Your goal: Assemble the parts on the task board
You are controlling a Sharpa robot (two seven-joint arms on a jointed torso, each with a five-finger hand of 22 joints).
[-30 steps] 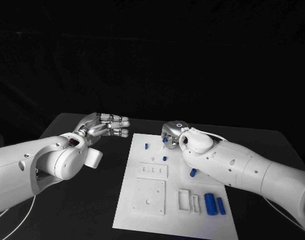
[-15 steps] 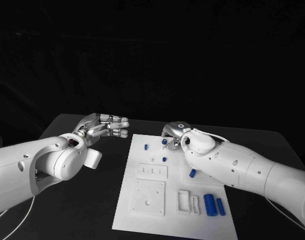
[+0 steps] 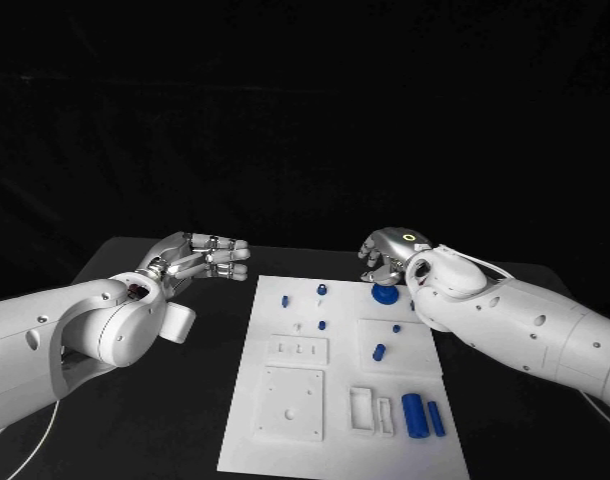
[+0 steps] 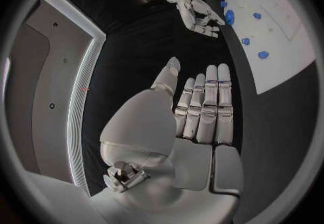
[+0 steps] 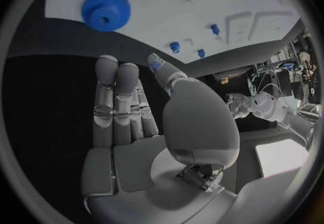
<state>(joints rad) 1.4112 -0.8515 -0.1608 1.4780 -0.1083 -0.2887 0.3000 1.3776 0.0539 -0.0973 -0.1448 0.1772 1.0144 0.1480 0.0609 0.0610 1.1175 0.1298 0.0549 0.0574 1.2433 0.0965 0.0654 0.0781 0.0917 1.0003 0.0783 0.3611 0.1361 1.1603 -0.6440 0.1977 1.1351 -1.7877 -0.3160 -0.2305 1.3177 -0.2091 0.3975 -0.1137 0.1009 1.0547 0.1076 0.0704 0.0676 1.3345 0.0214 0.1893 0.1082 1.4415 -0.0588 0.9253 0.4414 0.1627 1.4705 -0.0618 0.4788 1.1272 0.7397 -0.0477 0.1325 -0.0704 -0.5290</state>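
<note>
Black bench (image 3: pixel 175 400) carries the white board (image 3: pixel 341 440). Right robot hand (image 3: pixel 389 256) hangs empty, fingers extended, just beyond a blue round part (image 3: pixel 385 294) resting on the board's far edge. Left robot hand (image 3: pixel 197 259) hovers empty beside the board, fingers apart. Judgement: placement complete; next, select another blue part.

The black table (image 3: pixel 175 400) carries the white task board (image 3: pixel 337 440), seemingly flat.

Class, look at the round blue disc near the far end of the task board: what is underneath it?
The round blue disc lies on the white task board. Whatever the board has beneath the disc is covered.
</note>
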